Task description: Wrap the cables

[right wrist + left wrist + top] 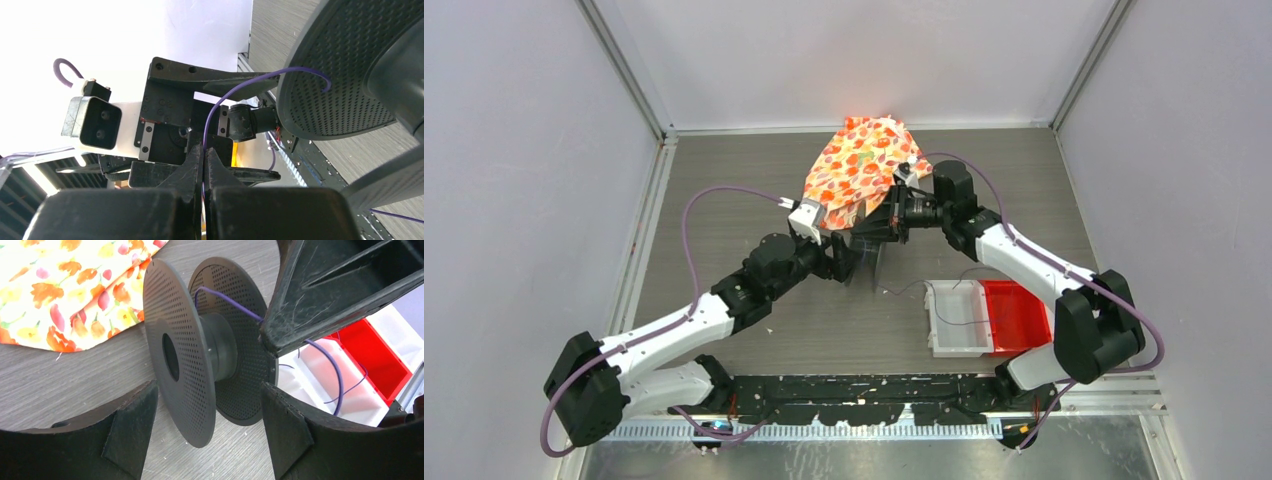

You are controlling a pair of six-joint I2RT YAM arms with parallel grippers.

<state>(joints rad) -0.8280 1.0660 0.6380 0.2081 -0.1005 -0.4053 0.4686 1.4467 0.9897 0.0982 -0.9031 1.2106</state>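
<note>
1. The cable (pixel 215 105) is a thin wire, purple in the wrist views and dark from above. It is rising out of the right gripper (pixel 204 156), then arching to the right. Its free end is hooking downward against a perforated flange of the black spool (pixel 182 405).
2. The right gripper's fingers are pinching the cable between tightly closed tips, close beside the spool.
3. The left gripper (pixel 209 386) is sitting with its fingers spread to either side of the spool. I cannot tell whether they are pressing on the flanges.
4. The spool is standing on edge between the two grippers, over the middle of the table (pixel 724 200). Its axis is lying roughly level, and the floral cloth (pixel 859 165) is lying just behind it.
5. Only the left wrist view is showing the strand crossing the far flange's inner face and dropping toward the white bin (pixel 959 348).
6. The top and left wrist views are showing the rest of the cable lying partly inside the white bin, which is touching the red bin (pixel 1019 315). Another stretch is trailing across the table toward the spool.
</note>
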